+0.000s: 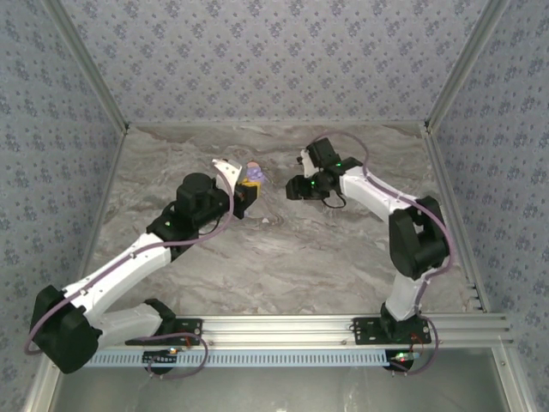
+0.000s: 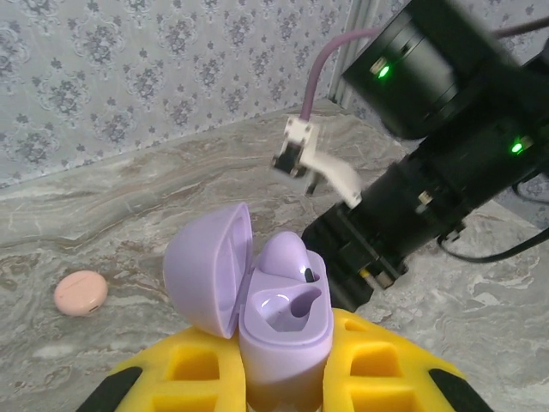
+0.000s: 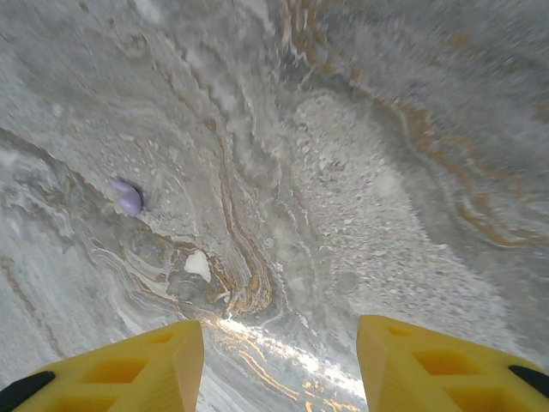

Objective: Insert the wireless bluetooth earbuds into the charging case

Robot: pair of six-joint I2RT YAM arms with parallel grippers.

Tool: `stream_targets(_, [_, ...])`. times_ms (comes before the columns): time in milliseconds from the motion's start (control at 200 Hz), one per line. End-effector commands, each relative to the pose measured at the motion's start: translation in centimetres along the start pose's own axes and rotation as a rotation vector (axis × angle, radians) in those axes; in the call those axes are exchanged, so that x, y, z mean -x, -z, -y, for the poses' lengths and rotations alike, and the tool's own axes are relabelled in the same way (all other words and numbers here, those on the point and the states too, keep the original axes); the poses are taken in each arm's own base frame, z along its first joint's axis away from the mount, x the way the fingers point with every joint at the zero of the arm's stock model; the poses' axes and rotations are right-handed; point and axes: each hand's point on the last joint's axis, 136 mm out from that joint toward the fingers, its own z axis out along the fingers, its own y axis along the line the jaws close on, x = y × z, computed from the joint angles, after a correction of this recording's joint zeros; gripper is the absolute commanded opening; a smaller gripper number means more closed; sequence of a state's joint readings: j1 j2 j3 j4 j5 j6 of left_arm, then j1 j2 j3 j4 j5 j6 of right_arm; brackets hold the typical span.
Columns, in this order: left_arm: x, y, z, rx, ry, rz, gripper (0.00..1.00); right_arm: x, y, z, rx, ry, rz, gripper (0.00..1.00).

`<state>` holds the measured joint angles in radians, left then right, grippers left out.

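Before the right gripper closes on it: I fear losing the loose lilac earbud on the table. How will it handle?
The lilac earbud looks tiny and rounded, so it is probably light and may slip from the right gripper's broad fingers. On the smooth table a nudge would likely make it skid or roll. It seems rigid, unlikely to deform.

the left arm reaches from the near left corner toward the middle of the marble table (image 1: 283,257), where the yellow-tipped left gripper (image 1: 250,183) holds a small lilac charging case (image 1: 255,174). just to its right, not touching it, the dark right gripper (image 1: 298,188) hangs low over the tabletop, its arm folded back toward the right side. floral wallpaper walls (image 1: 274,51) enclose the far and side edges
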<state>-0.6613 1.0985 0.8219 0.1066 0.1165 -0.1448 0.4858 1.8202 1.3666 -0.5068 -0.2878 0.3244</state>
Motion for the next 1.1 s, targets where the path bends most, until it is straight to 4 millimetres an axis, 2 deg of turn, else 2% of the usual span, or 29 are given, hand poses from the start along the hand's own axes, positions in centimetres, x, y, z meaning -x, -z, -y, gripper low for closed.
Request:
stream_targets(0, [1.3, 1.1, -0.4, 0.034, -0.022, 0.028, 0.13, 0.4, -1.5, -1.9, 0.039, 0.016, -0.023, 0.51])
stream_targets(190, [1.4, 1.8, -0.8, 0.057, -0.027, 0.032, 0.13, -0.1, -4.7, -3.8, 0.049, 0.039, -0.079, 0.51])
stream_targets(495, [1.5, 2.5, -1.1, 0.075, -0.028, 0.042, 0.13, -0.9, -8.5, -6.7, 0.086, 0.084, -0.160, 0.47])
stream_targets(720, [1.7, 2.7, -1.3, 0.082, -0.028, 0.048, 0.13, -0.8, -10.8, -8.3, 0.109, 0.112, -0.194, 0.45])
stream_targets(850, [1.7, 2.8, -1.4, 0.084, -0.027, 0.047, 0.13, -1.5, -11.9, -8.5, 0.099, 0.119, -0.239, 0.45])
stream_targets(1094, [1.7, 3.0, -1.3, 0.084, -0.028, 0.052, 0.13, -1.9, -13.2, -9.4, 0.106, 0.125, -0.269, 0.45])
